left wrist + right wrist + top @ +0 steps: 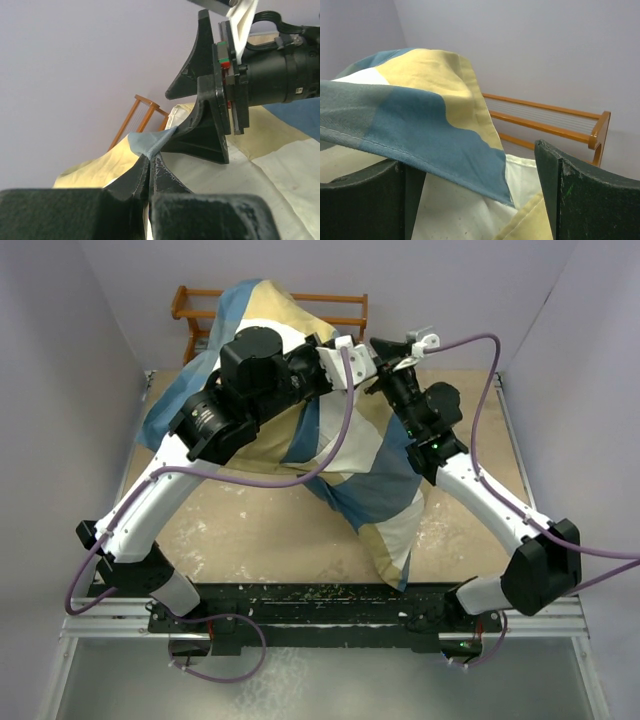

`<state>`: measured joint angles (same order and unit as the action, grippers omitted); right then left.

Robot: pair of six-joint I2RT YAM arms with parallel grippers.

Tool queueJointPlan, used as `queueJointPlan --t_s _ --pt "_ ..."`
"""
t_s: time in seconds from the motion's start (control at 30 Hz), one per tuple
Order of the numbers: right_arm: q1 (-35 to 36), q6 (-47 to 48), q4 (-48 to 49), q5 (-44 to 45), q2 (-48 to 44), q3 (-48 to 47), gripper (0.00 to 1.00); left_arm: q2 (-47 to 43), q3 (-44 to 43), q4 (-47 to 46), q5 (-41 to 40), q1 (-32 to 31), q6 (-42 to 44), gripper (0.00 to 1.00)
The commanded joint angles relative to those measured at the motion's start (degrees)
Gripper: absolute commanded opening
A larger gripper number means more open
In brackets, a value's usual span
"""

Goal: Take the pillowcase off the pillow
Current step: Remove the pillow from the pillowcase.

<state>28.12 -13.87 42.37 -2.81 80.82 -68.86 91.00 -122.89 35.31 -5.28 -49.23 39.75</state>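
The left end effector [150, 159] has its two fingers pressed together on a blue corner of the pillowcase [350, 455], which sticks up in a small peak just past the fingertips. The right end effector [470, 160] stands with its fingers wide apart, just beside that pinched corner, and a blue-hemmed fold of the cover drapes over one finger and into the gap. The cover is a large, soft sheet of broad tan, cream-white and blue blocks. It is lifted into a mound at the far middle of the desk [250, 530] and trails down in a crumpled band toward the near right edge. In the right wrist view, pale cloth with small dark specks shows beneath the blue hem. Whether it is the pillow or a cream panel cannot be told. A wooden rack [340, 305] stands behind the mound against the far wall.
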Motion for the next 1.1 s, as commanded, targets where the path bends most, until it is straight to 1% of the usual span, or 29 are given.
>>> queueJointPlan --t_s 0.0,0.07,0.1,0.27,0.3,0.33,0.37,0.4,0.43,0.47,0.5,0.53,0.6,0.63,0.67,0.7,0.77,0.8,0.9,1.07 --pt "-0.26 5.75 3.91 -1.36 0.95 -4.29 0.86 -3.31 -3.24 -5.79 2.16 -0.25 0.44 0.00" --pt "0.50 7.58 2.63 -3.85 4.61 -8.99 0.83 -2.99 -3.48 -5.62 2.37 -0.25 0.40 0.00" --pt "1.13 8.15 1.73 -3.35 6.03 -11.16 0.81 -2.90 -3.61 -5.68 2.52 -0.25 0.46 0.00" --pt "1.48 8.02 0.33 -4.01 9.93 -15.86 0.73 -2.72 -4.77 -5.43 2.95 -0.25 0.63 0.00" --pt "1.52 8.50 -0.06 -3.91 10.31 -16.22 0.69 -2.79 -4.85 -5.53 2.95 -0.23 0.68 0.00" --pt "1.51 8.67 -0.22 -3.50 10.59 -16.30 0.64 -2.78 -5.03 -5.57 3.01 -0.25 0.76 0.00" --pt "1.48 8.64 -0.46 -2.57 10.79 -16.43 0.56 -2.71 -5.21 -5.52 2.92 -0.24 0.81 0.00" --pt "1.49 8.02 -0.78 -1.54 10.99 -16.66 0.44 -2.68 -5.33 -5.52 2.63 -0.18 0.90 0.00" --pt "1.49 7.15 -0.92 -0.61 11.11 -17.32 0.22 -2.67 -5.28 -5.45 2.29 -0.24 1.13 0.00" --pt "1.36 5.78 -1.79 2.30 11.05 -18.31 0.02 -2.68 -5.03 -5.47 1.63 -0.25 1.39 0.00" --pt "1.32 4.86 -3.34 6.96 10.77 -19.57 0.00 -2.79 -4.26 -5.96 -0.13 -0.21 1.72 0.00" --pt "1.27 4.38 -4.83 9.52 10.51 -21.01 0.00 -3.14 -2.90 -6.53 -2.06 -0.24 2.13 0.12" --pt "1.32 4.80 -8.19 12.52 10.18 -24.31 0.00 -3.91 2.16 -8.81 -7.68 -0.25 4.11 0.60" --pt "1.32 6.03 -10.36 15.51 10.11 -26.36 0.00 -4.43 5.18 -10.33 -10.68 -0.25 4.62 0.77" --pt "1.32 6.85 -12.02 17.58 10.07 -28.33 0.00 -5.17 8.75 -12.61 -13.27 -0.25 4.85 0.88" --pt "1.32 7.06 -13.96 18.60 9.94 -29.86 0.00 -5.85 12.00 -14.85 -15.16 -0.21 4.97 0.92" --pt "1.32 7.98 -15.81 20.30 9.10 -30.93 0.00 -7.19 16.30 -17.87 -15.79 -0.12 3.64 0.97" --pt "1.32 8.48 -16.34 21.20 8.70 -30.98 0.00 -7.22 16.32 -17.27 -14.99 -0.11 1.24 0.98" --pt "1.40 9.65 -18.57 23.52 8.10 -31.72 0.00 -6.29 12.25 -10.65 -10.52 0.19 -5.82 1.00" --pt "1.70 8.10 -18.59 21.54 6.49 -31.06 0.00 -3.80 11.24 -10.50 -9.68 0.43 -6.33 1.00"
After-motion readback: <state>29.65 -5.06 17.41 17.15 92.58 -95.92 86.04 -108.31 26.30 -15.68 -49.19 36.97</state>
